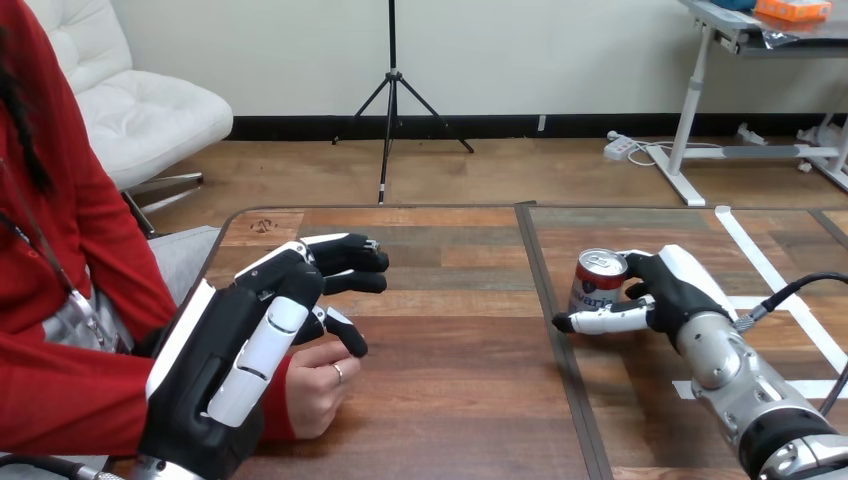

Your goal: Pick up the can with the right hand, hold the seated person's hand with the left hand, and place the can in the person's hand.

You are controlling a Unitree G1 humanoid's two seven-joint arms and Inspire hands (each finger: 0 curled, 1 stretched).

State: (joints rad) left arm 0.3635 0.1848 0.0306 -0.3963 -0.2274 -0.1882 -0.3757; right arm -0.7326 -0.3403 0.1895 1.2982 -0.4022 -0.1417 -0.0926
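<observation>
At the tabletop's (pixel 455 400) left edge the person's hand (pixel 318 388) is resting; the left hand (pixel 215 360) is sitting over it, fingers loosely spread and gripping nothing, contact unclear; toward the right edge the can (pixel 597 283) is standing upright; the right hand (pixel 675 290) is at it, thumb and fingers still open.

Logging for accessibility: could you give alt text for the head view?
The robot's right hand is at an upright can on the wooden table; its open left hand is over the person's hand at the left.
</observation>
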